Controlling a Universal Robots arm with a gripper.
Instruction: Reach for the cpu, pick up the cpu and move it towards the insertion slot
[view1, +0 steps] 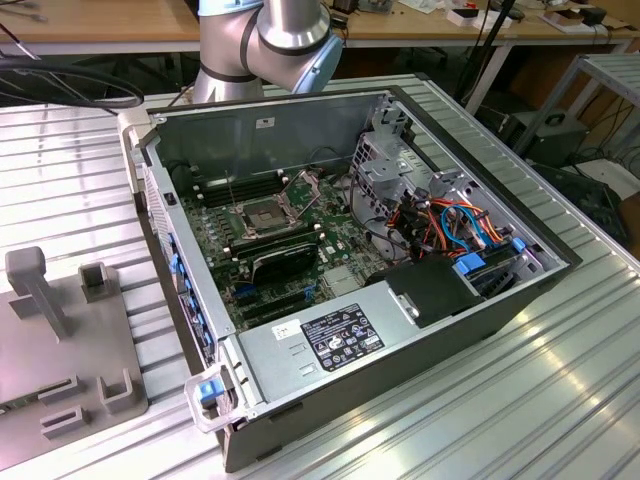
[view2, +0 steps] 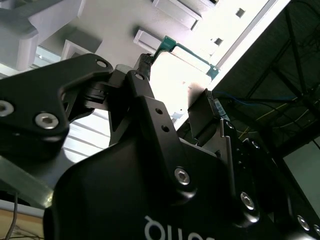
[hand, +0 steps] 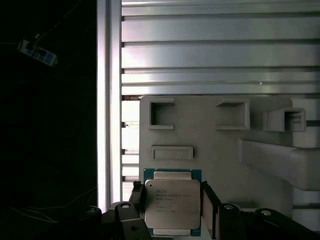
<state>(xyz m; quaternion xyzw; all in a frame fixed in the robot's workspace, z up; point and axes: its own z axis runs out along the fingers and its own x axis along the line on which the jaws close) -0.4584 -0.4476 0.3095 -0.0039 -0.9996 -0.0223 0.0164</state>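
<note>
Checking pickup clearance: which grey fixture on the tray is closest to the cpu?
The low closed rectangular block, right next to the cpu. The open U-shaped brackets lie farther away on the tray.

Open computer case, exterior view. The insertion slot lies uncovered on the board near the case's rear wall, its retention plate raised at the side toward the drive cage. That cage and the cable bundle crowd the case's far side; a black card stands just in front of the slot. In the first wrist view, the gripper brackets the cpu above the grey fixture plate, where raised blocks stand nearby.
</note>
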